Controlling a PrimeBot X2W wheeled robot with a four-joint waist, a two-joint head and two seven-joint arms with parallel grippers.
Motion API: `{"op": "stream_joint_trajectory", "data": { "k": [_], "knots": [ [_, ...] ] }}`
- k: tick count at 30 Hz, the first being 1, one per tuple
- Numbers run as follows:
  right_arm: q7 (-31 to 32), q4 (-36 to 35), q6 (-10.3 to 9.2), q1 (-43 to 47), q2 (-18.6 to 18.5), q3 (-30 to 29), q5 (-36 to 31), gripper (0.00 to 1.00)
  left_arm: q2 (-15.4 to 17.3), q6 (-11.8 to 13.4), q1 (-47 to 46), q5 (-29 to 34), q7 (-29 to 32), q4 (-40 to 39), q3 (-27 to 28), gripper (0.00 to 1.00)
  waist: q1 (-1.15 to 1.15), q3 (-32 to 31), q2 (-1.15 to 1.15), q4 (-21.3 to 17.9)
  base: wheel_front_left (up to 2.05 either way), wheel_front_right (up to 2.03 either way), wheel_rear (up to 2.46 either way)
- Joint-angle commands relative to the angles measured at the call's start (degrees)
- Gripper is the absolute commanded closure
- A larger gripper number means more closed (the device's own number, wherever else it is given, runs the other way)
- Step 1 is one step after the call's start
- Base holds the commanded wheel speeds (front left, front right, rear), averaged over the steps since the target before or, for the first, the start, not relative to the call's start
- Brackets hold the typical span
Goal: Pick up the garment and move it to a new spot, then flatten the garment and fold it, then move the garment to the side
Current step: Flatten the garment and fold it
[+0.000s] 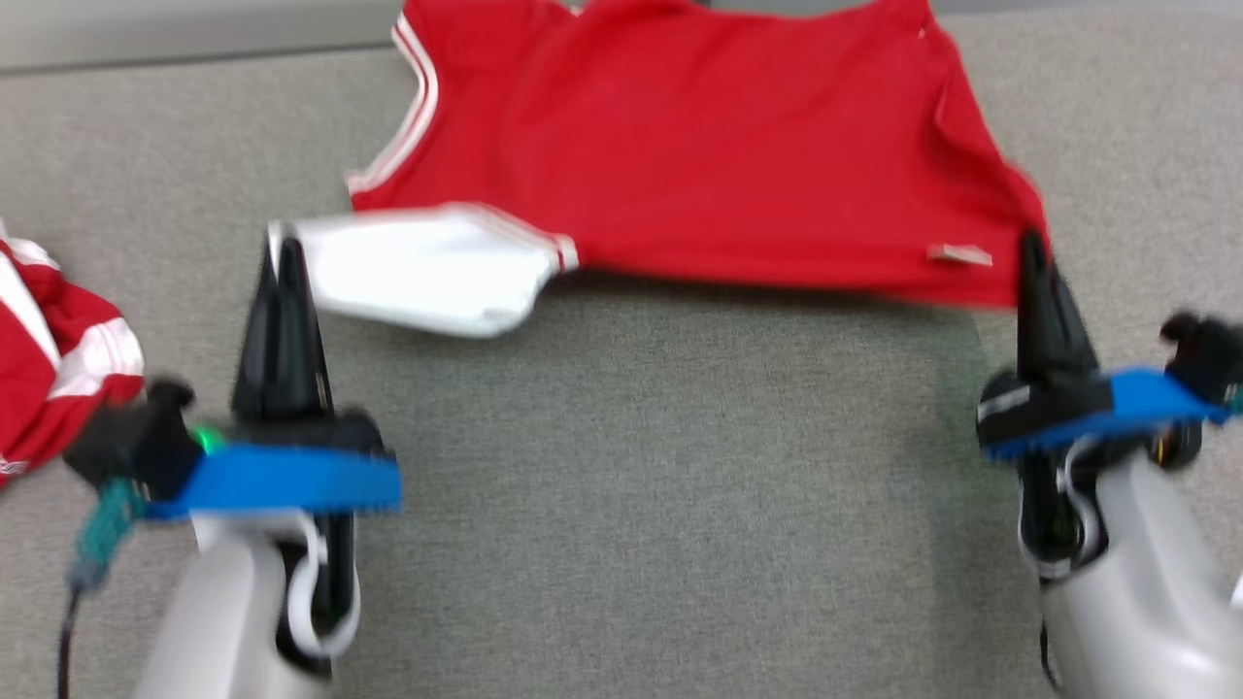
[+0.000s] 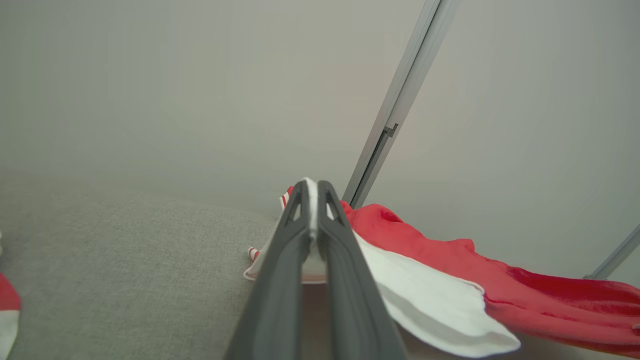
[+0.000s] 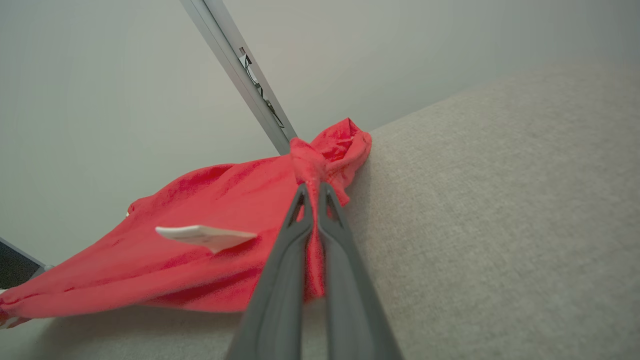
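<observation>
A red garment (image 1: 709, 146) with white striped trim and a white panel (image 1: 418, 267) is stretched between my two grippers, lifted a little above the grey fabric surface (image 1: 660, 466). My left gripper (image 1: 282, 254) is shut on the white panel's corner; the left wrist view shows white cloth (image 2: 311, 200) pinched between the dark fingers. My right gripper (image 1: 1031, 248) is shut on the red hem's corner, and the right wrist view shows bunched red cloth (image 3: 312, 170) clamped at the fingertips. A small white label (image 1: 959, 254) hangs near the right corner.
Another red and white striped garment (image 1: 49, 359) lies crumpled at the left edge of the surface. A grey metal rail (image 2: 395, 110) runs along the pale wall behind. Open grey surface stretches between my arms.
</observation>
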Motion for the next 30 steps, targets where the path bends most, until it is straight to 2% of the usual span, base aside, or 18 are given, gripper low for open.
{"op": "stream_joint_trajectory", "data": {
  "k": [1,10,19,25,30],
  "knots": [
    [-0.19,-0.89,0.03,4.2,0.32,-0.34,0.06,1.0,-0.47,0.88,4.24,-0.01,-0.14,-2.09,0.54,1.0,0.02,-1.94,0.0,-0.33,0.0,0.0,0.0],
    [-0.2,-6.49,0.03,21.59,2.03,-2.97,-2.0,1.0,-3.02,2.41,21.89,-0.88,-0.15,-6.87,0.0,1.0,0.02,-8.81,0.0,1.52,0.0,0.0,0.0],
    [1.26,-11.25,0.03,32.43,2.98,-3.5,-4.65,1.0,-2.51,3.47,30.57,-0.05,0.47,-10.26,-1.86,1.0,0.02,-12.02,0.0,1.54,0.0,0.0,0.0],
    [3.85,-15.12,0.03,34.56,3.51,-4.48,-6.31,1.0,-1.78,3.77,30.87,0.82,1.33,-11.18,-2.79,1.0,0.02,-11.52,0.0,0.56,0.0,0.0,0.0],
    [6.49,-16.28,0.03,32.29,3.81,-4.66,-7.87,1.0,-0.51,2.61,26.23,1.94,2.43,-11.19,-3.69,1.0,0.02,-10.26,0.0,-0.32,0.0,0.0,0.0]
  ]
}}
